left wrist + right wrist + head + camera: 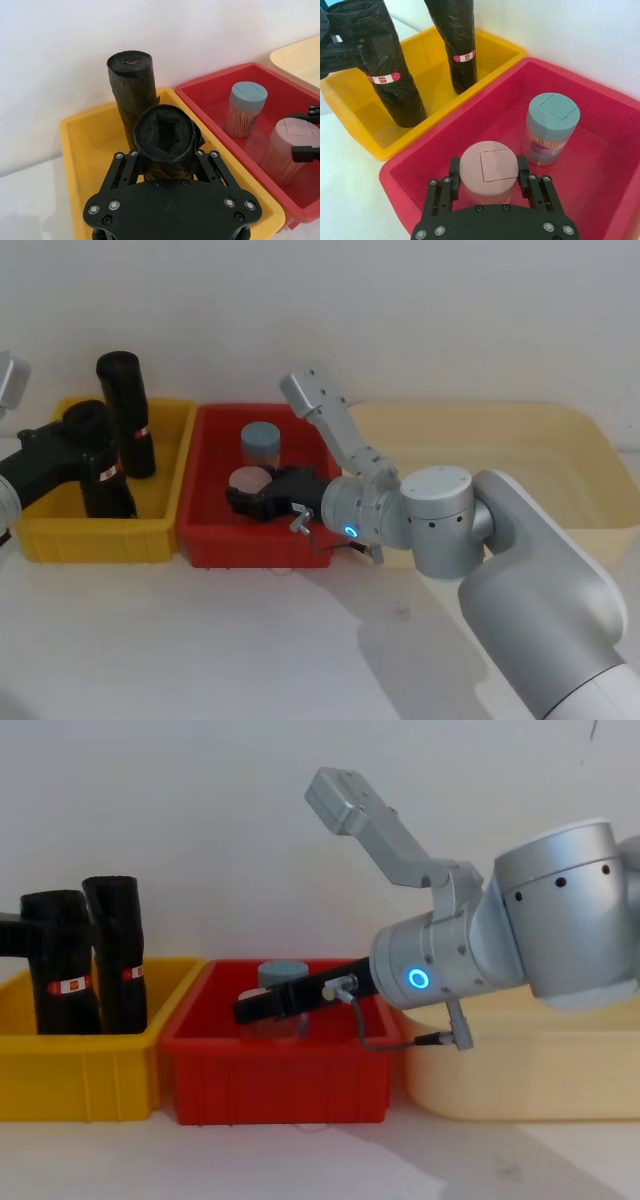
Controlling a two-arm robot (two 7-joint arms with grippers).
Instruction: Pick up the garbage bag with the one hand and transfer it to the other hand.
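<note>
Two black garbage bag rolls stand upright in the yellow bin point(100, 540). My left gripper point(164, 157) is shut on the nearer garbage bag roll point(165, 132), its fingers point(121, 161) pressed to both sides near the top; the same roll point(90, 460) shows at the left of the head view. The second roll point(125, 410) stands free just behind it. My right gripper point(488, 172), on the blue-lit arm, reaches into the red bin point(240, 545) and is shut on a pink-lidded jar point(487, 167).
A blue-lidded jar point(552, 130) stands in the red bin behind the pink one. A large cream tub point(560, 440) sits to the right of the red bin. White table surface lies in front of the bins, and a wall is close behind.
</note>
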